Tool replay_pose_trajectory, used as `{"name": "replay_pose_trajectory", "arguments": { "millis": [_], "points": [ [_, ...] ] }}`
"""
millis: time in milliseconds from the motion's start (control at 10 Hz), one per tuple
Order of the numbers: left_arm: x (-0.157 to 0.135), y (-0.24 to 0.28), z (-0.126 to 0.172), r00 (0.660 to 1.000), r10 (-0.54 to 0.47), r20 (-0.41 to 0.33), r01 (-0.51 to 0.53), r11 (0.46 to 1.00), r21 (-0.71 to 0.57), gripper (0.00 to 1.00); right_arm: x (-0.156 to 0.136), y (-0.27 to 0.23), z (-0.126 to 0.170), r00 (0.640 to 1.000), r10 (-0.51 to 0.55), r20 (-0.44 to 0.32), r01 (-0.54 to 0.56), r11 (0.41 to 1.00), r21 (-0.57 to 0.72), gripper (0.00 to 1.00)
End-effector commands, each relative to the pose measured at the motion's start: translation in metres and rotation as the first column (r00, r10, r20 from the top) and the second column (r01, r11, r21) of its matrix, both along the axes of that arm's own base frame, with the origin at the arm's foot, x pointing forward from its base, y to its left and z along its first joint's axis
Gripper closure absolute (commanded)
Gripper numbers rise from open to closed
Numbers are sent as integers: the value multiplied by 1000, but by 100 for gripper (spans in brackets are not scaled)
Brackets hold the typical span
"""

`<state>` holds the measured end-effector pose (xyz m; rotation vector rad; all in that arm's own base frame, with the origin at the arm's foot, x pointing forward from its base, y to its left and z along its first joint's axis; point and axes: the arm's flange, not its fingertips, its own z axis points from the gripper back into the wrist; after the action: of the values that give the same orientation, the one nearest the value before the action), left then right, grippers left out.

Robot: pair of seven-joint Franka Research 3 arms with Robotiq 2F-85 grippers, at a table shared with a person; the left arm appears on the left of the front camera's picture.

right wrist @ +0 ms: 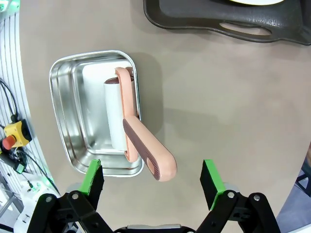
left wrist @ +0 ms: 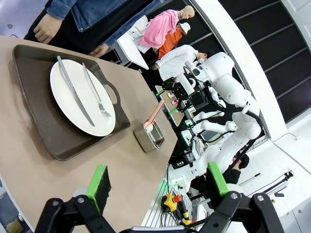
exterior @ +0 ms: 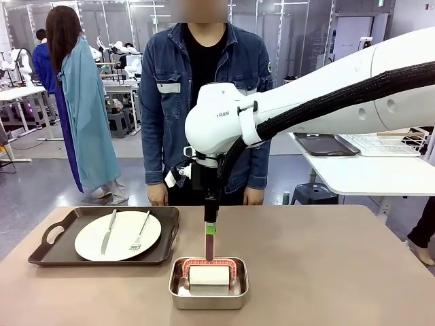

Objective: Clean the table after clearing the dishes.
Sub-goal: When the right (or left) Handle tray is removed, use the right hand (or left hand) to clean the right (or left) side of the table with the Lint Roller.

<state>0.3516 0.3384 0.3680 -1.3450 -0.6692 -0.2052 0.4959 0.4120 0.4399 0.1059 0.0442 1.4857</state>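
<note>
A white plate point(exterior: 117, 235) with a silver knife point(exterior: 109, 231) and fork point(exterior: 140, 231) lies on a dark brown handled tray point(exterior: 61, 252) at the left of the tan table point(exterior: 326, 272). My right gripper point(exterior: 211, 227) points straight down over a small steel pan point(exterior: 209, 292) near the front edge. In the right wrist view my right gripper point(right wrist: 151, 177) is open, with the pink roller handle point(right wrist: 148, 155) rising between its green pads, untouched. My left gripper point(left wrist: 158, 182) is open and holds nothing, above the table point(left wrist: 29, 160), looking at the plate point(left wrist: 80, 97) and the tray point(left wrist: 34, 116).
The pan point(right wrist: 92, 111) holds a white roller point(right wrist: 112, 114). A person in a denim jacket point(exterior: 204, 102) stands at the far edge, hands point(exterior: 158, 195) hanging by the tray. A white side table point(exterior: 367, 170) with a dark tray stands at the right. The table's right half is bare.
</note>
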Motion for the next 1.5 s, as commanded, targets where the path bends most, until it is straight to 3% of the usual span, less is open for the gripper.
{"name": "replay_pose_trajectory", "arguments": {
  "millis": [0, 200, 400, 600, 800, 900, 1100, 1200, 1400],
  "points": [
    [-3, 0, 2, 1000, -2, -7, 2, 1000, 15, 0, 9, -14, 16, 994, -92, -67, 101, 983, 154, 0],
    [-3, 0, 2, 1000, -2, -7, 2, 1000, 15, 0, 26, -66, 35, 936, -285, -206, 344, 863, 370, 0],
    [-3, 0, 2, 1000, -2, -7, 2, 1000, 15, 0, 26, -114, 35, 851, -412, -326, 521, 745, 417, 0],
    [-3, 0, 2, 1000, -2, -7, 2, 1000, 15, 0, 20, -173, 28, 651, -557, -515, 758, 512, 404, 0],
    [-3, 0, 2, 1000, -2, -7, 2, 1000, 15, 0, 11, -226, 26, 531, -471, -704, 845, 355, 400, 0],
    [-3, 0, 2, 1000, -2, -7, 2, 1000, 15, 0, -2, -248, 23, 438, -445, -781, 898, 264, 353, 0],
    [-3, 0, 2, 1000, -2, -7, 2, 1000, 15, 0, -43, -289, 21, 376, -490, -787, 925, 153, 347, 0],
    [-3, 0, 2, 1000, -2, -7, 2, 1000, 15, 0, -58, -305, 20, 383, -491, -782, 922, 143, 361, 0],
    [-3, 0, 2, 1000, -2, -7, 2, 1000, 15, 0, -84, -330, 14, 444, -500, -744, 895, 204, 397, 0]
  ]
}}
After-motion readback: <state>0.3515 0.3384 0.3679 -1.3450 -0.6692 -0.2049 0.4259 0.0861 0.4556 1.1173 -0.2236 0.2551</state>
